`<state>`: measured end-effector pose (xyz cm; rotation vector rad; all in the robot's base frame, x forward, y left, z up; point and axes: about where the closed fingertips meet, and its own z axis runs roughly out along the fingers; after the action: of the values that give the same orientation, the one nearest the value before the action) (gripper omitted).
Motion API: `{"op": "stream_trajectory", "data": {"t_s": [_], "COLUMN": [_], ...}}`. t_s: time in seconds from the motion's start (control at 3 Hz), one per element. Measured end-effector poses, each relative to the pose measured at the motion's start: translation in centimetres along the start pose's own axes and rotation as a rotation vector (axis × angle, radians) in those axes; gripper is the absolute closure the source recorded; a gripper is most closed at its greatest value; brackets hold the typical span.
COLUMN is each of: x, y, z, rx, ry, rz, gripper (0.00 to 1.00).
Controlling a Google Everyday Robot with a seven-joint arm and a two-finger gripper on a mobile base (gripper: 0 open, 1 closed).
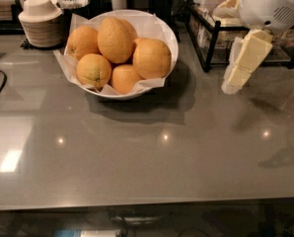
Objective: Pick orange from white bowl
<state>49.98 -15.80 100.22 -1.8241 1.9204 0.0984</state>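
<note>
White bowl (125,95) holds six oranges (152,58); claw (234,80) at right.

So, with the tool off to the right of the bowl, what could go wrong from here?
The tool hangs right of the white bowl, beside a black wire rack it might clip. The orange touches its piled neighbours, so lifting it may roll them. The paper liner could snag.

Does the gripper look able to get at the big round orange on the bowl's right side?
Probably yes. The gripper hangs right of the white bowl, apart from it, above the countertop. The orange lies on top, uncovered, with nothing between them; the black wire rack stands behind.
</note>
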Motion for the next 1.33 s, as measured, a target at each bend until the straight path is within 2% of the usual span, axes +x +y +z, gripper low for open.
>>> {"op": "stream_trajectory", "data": {"t_s": [0.33,0.67,1.0,1.33], "x": [-4.4,-8.4,-9.9,-10.7], "y": [-2.3,-3.3,-3.1,-3.1], "z": [0.5,1.4,1.9,2.2], "rx": [-0.032,-0.084,-0.122,-0.143], "ry": [-0.118,-0.225,-0.289,-0.324], "rz": [-0.090,-0.147,-0.149,-0.149], "gripper": [0.00,0.00,0.00,0.00]}}
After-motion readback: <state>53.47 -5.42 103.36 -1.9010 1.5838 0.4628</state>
